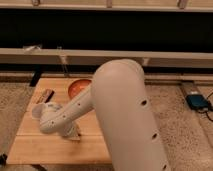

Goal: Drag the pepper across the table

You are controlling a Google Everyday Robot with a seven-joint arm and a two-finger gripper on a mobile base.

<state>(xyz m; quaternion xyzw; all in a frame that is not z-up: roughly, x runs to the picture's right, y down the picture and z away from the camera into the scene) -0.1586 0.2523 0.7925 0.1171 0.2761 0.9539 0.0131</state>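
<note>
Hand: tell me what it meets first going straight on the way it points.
The hand hangs low over the table and seems to point down; it would probably meet the tabletop first.

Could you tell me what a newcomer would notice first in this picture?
The big white arm fills the middle and bends down to the wooden table, with its gripper low over the table's front part. Behind it, an orange bowl sits near the table's far edge, and a dark bar lies to the bowl's left.
</note>
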